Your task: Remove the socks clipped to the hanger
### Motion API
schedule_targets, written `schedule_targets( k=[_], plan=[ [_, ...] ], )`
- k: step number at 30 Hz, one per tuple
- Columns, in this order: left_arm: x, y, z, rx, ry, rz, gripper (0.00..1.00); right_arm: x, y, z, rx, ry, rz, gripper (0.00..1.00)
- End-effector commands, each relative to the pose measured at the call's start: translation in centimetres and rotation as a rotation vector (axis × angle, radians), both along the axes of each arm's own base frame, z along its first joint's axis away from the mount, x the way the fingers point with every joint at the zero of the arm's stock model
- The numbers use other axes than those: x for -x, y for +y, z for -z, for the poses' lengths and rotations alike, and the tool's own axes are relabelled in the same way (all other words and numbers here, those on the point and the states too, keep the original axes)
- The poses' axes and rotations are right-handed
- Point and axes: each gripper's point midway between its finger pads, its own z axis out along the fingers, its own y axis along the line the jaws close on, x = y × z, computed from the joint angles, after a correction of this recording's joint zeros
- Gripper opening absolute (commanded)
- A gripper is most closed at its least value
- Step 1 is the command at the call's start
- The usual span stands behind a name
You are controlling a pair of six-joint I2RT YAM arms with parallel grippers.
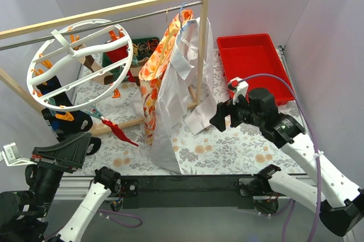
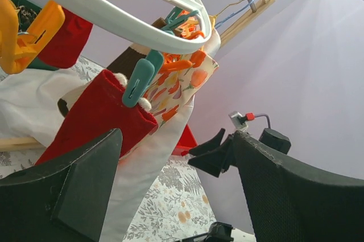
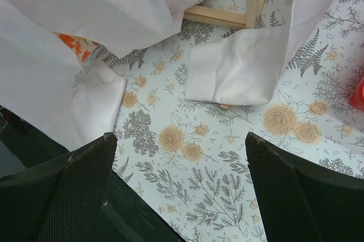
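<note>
Left arm: folded low at the near-left corner, wrist tipped back and aimed upward beneath the hanger (image 1: 85, 52). Left gripper (image 1: 67, 150): spread wide, clasping nothing, parked under the wheel's near rim and apart from the socks (image 1: 116, 54).

Through its own wrist camera: a red sock (image 2: 94, 125) just above the left finger (image 2: 74, 191), pinched at its upper edge by a teal clip (image 2: 139, 82), long axis slanting down toward the lower left. Behind it, a brown sock (image 2: 128, 60). Higher up, an upper red sock (image 2: 68, 31). At that view's left edge, an orange clip (image 2: 23, 34).

Right arm: reaching forward from the near-right base, elbow bent, forearm angled in toward the table's middle. Right gripper (image 1: 223, 117): also spread wide and empty, hovering over the floral tablecloth (image 3: 187, 139). Pointing down at a cuff of the white shirt (image 3: 239, 65) beside the foot of the wooden rack (image 3: 227, 17), well apart from the hanger.

Hanger itself: hooked on the metal rail (image 1: 23, 42) at the far left, disc steeply tilted, far edge high by the rail, near edge low, open face turned up toward the top camera. Under the near rim, a black sock (image 1: 62, 125) dangling straight down.

Further right on the rail: an orange floral garment (image 1: 156, 71), then the white shirt. At the far right, a red bin (image 1: 253, 60)
</note>
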Motion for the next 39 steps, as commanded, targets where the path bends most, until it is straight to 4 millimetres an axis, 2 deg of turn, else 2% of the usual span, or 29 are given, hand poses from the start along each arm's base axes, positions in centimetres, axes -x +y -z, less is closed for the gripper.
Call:
schedule_targets(
  k=[1, 4, 8, 10, 11, 14, 15, 16, 17, 18, 19, 21, 22, 23, 27, 28, 29, 30, 32, 33, 34, 35, 36, 38, 39],
  plan=[
    [-0.7, -0.1, 1.2, -0.004, 0.090, -0.002, 0.77, 1.6, -0.7, -4.4, -0.091, -0.055, 0.012, 0.98],
    [-1.2, -0.3, 1.4, -0.010, 0.115, -0.003, 0.76, 3.1, 0.6, -5.5, -0.166, -0.013, -0.069, 0.98],
    [-1.5, 0.6, 2.6, -0.011, 0.179, -0.056, 0.74, 6.4, 3.2, -6.4, -0.244, -0.001, -0.353, 0.98],
    [-1.1, 1.3, 2.8, -0.016, 0.187, -0.080, 0.74, 6.6, 3.8, -6.2, -0.226, 0.018, -0.412, 0.98],
    [-0.9, 1.5, 2.8, -0.017, 0.188, -0.088, 0.74, 7.0, 4.0, -7.8, -0.242, -0.002, -0.454, 0.98],
    [-0.3, 2.5, 2.7, -0.008, 0.186, -0.119, 0.72, 7.2, 4.9, -9.5, -0.217, -0.032, -0.484, 0.98],
    [-0.1, 2.6, 2.6, -0.004, 0.184, -0.122, 0.71, 7.4, 5.3, -12.1, -0.233, -0.086, -0.490, 0.98],
    [0.1, 2.9, 2.5, -0.001, 0.183, -0.128, 0.71, 8.2, 6.4, -12.2, -0.217, -0.072, -0.532, 0.98],
    [0.2, 2.9, 2.5, 0.003, 0.183, -0.130, 0.70, 8.2, 7.1, -12.9, -0.206, -0.085, -0.529, 0.98],
    [0.3, 3.0, 2.5, 0.007, 0.182, -0.131, 0.70, 8.8, 7.7, -15.0, -0.222, -0.121, -0.551, 0.98],
    [0.3, 3.0, 2.5, 0.008, 0.184, -0.131, 0.70, 10.1, 9.5, -15.1, -0.210, -0.103, -0.611, 0.98],
    [0.4, 3.1, 2.6, 0.011, 0.181, -0.129, 0.69, 10.4, 10.7, -15.7, -0.169, -0.134, -0.592, 0.98],
    [0.5, 3.1, 2.6, 0.014, 0.179, -0.130, 0.69, 11.9, 12.2, -17.1, -0.177, -0.159, -0.636, 0.98],
    [0.6, 3.2, 2.5, 0.017, 0.177, -0.130, 0.69, 12.0, 12.8, -17.3, -0.159, -0.171, -0.626, 0.98],
    [0.5, 2.9, 2.1, 0.015, 0.160, -0.118, 0.66, 15.1, 16.5, -20.1, -0.172, -0.253, -0.709, 0.98],
    [0.4, 2.7, 2.1, 0.010, 0.160, -0.113, 0.66, 16.2, 18.3, -19.3, -0.149, -0.253, -0.746, 0.98],
    [0.3, 2.6, 2.0, 0.006, 0.161, -0.106, 0.65, 16.1, 19.1, -20.6, -0.164, -0.289, -0.727, 0.98],
    [0.3, 2.4, 1.8, 0.001, 0.157, -0.100, 0.65, 16.4, 20.3, -21.0, -0.181, -0.311, -0.734, 0.98],
    [0.0, 2.1, 1.7, -0.006, 0.158, -0.092, 0.63, 17.2, 23.2, -19.8, -0.187, -0.332, -0.767, 0.98],
    [-0.1, 2.0, 1.5, -0.004, 0.155, -0.086, 0.63, 17.0, 24.0, -19.4, -0.199, -0.338, -0.763, 0.98],
    [-0.2, 1.9, 1.2, -0.005, 0.149, -0.084, 0.62, 16.6, 25.7, -20.0, -0.251, -0.371, -0.739, 0.98],
    [-0.3, 1.8, 1.0, -0.006, 0.146, -0.082, 0.61, 16.3, 26.5, -18.6, -0.237, -0.372, -0.730, 0.97],
    [-0.2, 1.8, 0.6, -0.006, 0.138, -0.082, 0.61, 16.1, 27.2, -18.5, -0.249, -0.390, -0.727, 0.96],
    [-0.5, 1.7, 0.6, -0.019, 0.153, -0.085, 0.60, 14.3, 28.7, -18.5, -0.271, -0.458, -0.639, 0.95],
    [-0.6, 1.7, 0.7, -0.024, 0.164, -0.088, 0.60, 13.9, 29.3, -17.0, -0.257, -0.457, -0.626, 0.95]
  ],
)
